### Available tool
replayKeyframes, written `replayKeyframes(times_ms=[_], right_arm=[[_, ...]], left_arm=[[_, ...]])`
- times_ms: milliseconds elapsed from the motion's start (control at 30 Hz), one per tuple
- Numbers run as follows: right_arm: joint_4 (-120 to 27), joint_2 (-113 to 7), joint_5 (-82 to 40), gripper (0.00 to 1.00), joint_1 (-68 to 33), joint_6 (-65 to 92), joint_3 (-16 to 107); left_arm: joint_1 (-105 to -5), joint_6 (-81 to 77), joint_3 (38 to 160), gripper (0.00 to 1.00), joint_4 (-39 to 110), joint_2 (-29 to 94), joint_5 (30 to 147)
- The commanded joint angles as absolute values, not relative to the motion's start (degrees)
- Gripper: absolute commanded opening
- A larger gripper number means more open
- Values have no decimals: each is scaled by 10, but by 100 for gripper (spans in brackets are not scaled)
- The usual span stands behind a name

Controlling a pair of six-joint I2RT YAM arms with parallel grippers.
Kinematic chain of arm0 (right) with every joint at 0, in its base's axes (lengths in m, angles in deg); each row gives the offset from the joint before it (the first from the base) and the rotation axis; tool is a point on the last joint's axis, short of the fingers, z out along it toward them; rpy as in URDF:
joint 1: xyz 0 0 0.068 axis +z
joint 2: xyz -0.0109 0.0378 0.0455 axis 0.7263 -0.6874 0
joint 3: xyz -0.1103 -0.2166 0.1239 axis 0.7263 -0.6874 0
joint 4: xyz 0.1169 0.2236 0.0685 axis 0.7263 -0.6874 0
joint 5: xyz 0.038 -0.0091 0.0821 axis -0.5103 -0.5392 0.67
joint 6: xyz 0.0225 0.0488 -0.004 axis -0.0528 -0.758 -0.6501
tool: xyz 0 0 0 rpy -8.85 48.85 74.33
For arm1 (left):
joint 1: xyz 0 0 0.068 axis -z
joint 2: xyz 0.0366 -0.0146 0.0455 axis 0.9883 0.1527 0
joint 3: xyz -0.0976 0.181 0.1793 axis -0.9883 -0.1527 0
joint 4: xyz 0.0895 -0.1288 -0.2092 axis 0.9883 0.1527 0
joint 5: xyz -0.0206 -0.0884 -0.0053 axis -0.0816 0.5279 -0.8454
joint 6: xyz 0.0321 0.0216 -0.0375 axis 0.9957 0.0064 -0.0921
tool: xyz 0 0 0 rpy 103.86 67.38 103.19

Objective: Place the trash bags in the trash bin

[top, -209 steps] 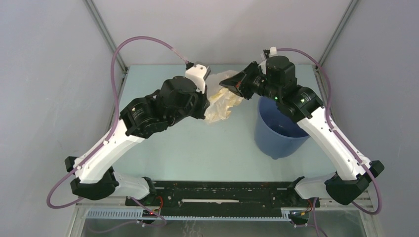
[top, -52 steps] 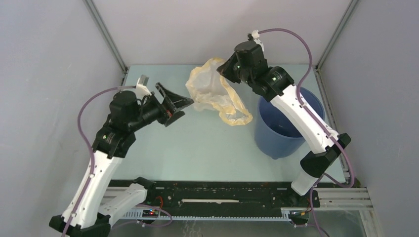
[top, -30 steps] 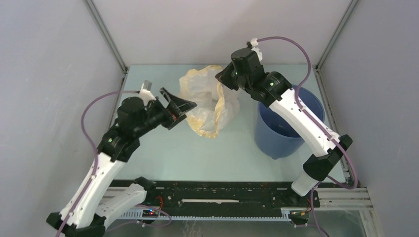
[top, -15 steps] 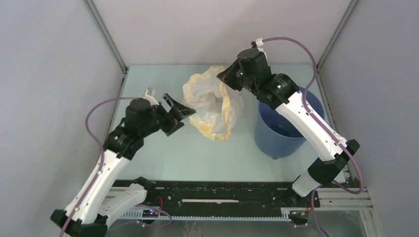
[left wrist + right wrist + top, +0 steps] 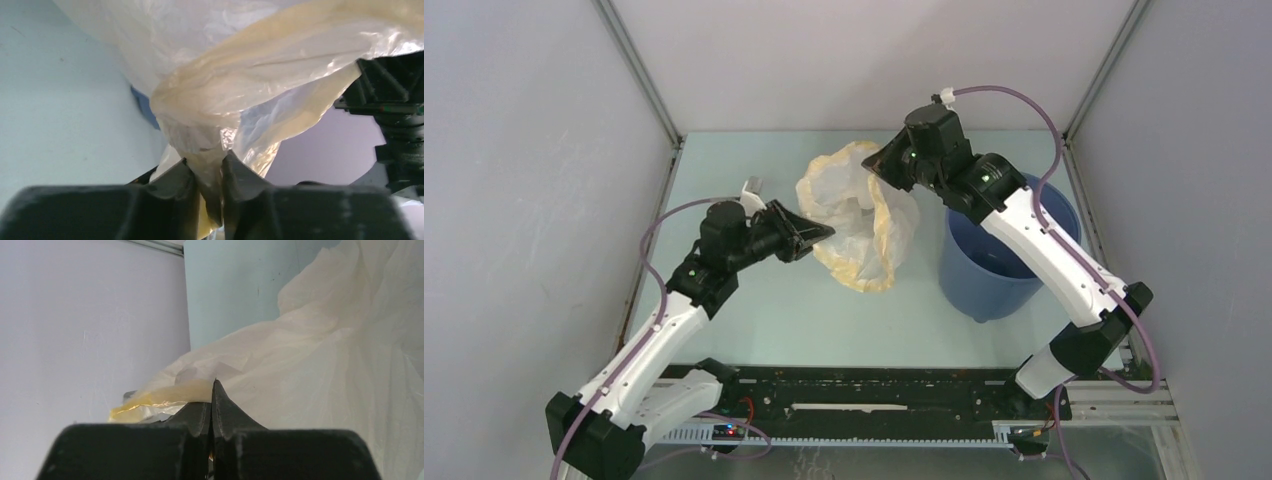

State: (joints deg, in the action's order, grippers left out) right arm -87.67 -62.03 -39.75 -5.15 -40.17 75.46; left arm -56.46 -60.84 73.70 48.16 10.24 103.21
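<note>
The trash bag (image 5: 861, 215), whitish and crinkly with a yellow-cream rim, hangs above the table between both arms. My right gripper (image 5: 881, 165) is shut on its top right edge, and in the right wrist view the yellow rim (image 5: 165, 394) is pinched at that gripper's (image 5: 211, 390) tips. From the left, my left gripper (image 5: 824, 234) has a bunched fold of the bag (image 5: 235, 80) squeezed between its fingers (image 5: 207, 170). The trash bin (image 5: 979, 275), a round blue bucket, stands upright on the table to the right of the bag, partly under the right arm.
A black rail (image 5: 874, 385) runs along the near table edge between the arm bases. Grey enclosure walls (image 5: 524, 200) close in the left, right and back sides. Purple cables (image 5: 1024, 100) loop over both arms. The right arm's black wrist (image 5: 395, 100) shows close behind the bag.
My left arm has reached right to the bag and its jaws have closed from wide open onto a fold of it. The right gripper shifted slightly down, still holding the bag.
</note>
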Motion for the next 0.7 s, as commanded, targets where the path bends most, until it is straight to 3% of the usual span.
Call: replayKeyframes(times_ms=[0,200,433,567,667], right_arm=[[-839,-585,-350,0,-65,-395,733],[-795,-559,-155,0,-91,-241,619],[-912,-597,-123,0,-73,-116,566],[-949,-678,-138,0,-81,-110,699],[-1028,-787,-106,0,-102,-129,979]], left_arm=[[-577,-565,738,2,481,86,1035],[-594,-295,826,0,871,72,798],[-606,-266,756,0,950,56,718],[-646,-293,846,0,894,114,755],[-670,-282,1073,0,879,214,779]])
